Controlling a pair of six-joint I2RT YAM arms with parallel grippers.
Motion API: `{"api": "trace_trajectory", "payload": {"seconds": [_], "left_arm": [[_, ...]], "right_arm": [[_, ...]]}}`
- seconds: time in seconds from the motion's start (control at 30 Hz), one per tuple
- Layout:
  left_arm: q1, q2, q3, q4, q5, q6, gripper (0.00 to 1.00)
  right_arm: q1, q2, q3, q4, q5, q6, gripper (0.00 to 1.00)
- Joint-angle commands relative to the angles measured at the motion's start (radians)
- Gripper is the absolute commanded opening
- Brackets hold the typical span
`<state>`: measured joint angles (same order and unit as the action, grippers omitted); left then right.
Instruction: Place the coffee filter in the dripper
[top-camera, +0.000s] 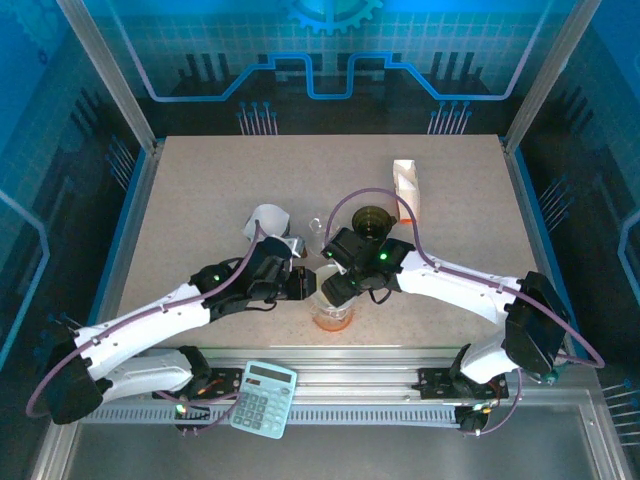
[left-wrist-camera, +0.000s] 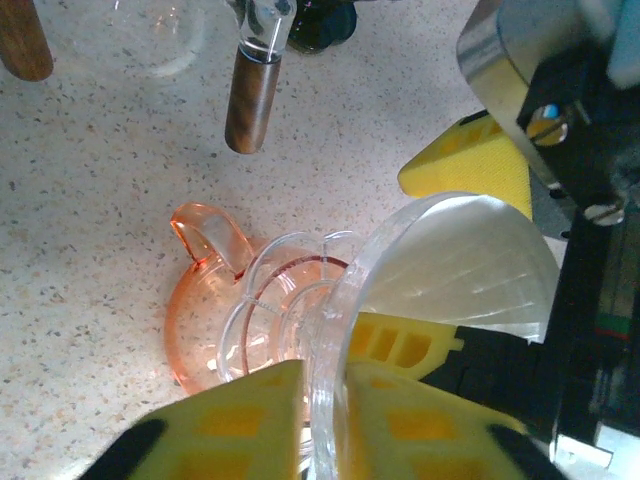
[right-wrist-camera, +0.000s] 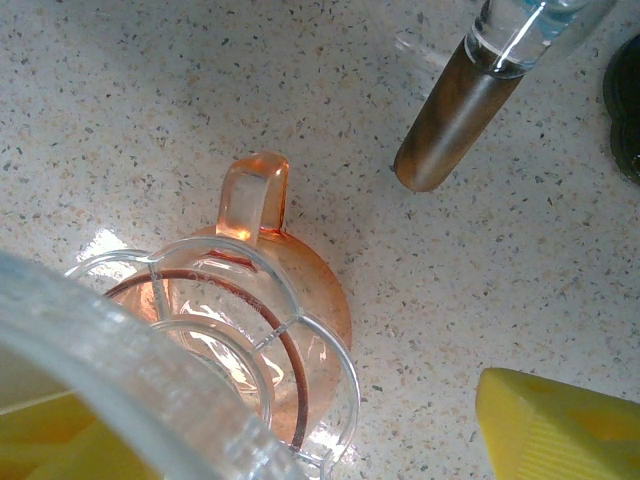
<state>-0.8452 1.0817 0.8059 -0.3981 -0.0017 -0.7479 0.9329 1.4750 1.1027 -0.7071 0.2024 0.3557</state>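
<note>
The white paper coffee filter (left-wrist-camera: 460, 265) sits inside the clear ribbed plastic dripper (left-wrist-camera: 325, 330), which is tilted over a pink glass mug (left-wrist-camera: 200, 310) on the speckled tabletop (left-wrist-camera: 90, 200). The left gripper (left-wrist-camera: 322, 400) has its jaws either side of the dripper's rim; I cannot tell whether they pinch it. The right gripper (top-camera: 332, 295) has its jaws wide apart.

Dripper (left-wrist-camera: 328, 330): clear, glossy, ribbed.
Cup (left-wrist-camera: 200, 300): orange, translucent, glossy.
Table (left-wrist-camera: 90, 200): speckled, matt.
Handle (left-wrist-camera: 250, 100): smooth brown wood.
My left pads (left-wrist-camera: 235, 425): yellow matt plastic.
</note>
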Motion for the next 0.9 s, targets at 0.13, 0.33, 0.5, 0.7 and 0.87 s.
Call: {"api": "trace_trajectory", "payload": {"seconds": [0.13,0.33,0.5,0.7,0.87], "left_arm": [[0.006,-0.015,-0.016,-0.011,0.013,-0.003,0.3],[0.006,-0.011,-0.022,-0.002,0.019,-0.007,0.32],[0.006,-0.009,-0.024,0.0,0.022,-0.007,0.3],[0.006,-0.002,-0.024,0.002,0.022,-0.006,0.25],[0.006,0.009,-0.021,0.008,0.024,-0.004,0.24]], "right_arm": [[-0.009,0.038,-0.01,0.003,0.009,0.011,0.78],[-0.003,0.053,-0.009,-0.01,0.028,0.007,0.79],[-0.002,0.055,-0.008,-0.011,0.029,0.01,0.78],[0.0,-0.04,0.02,0.006,0.036,0.0,0.79],[-0.003,-0.128,0.076,-0.04,0.07,-0.016,0.8]]}}
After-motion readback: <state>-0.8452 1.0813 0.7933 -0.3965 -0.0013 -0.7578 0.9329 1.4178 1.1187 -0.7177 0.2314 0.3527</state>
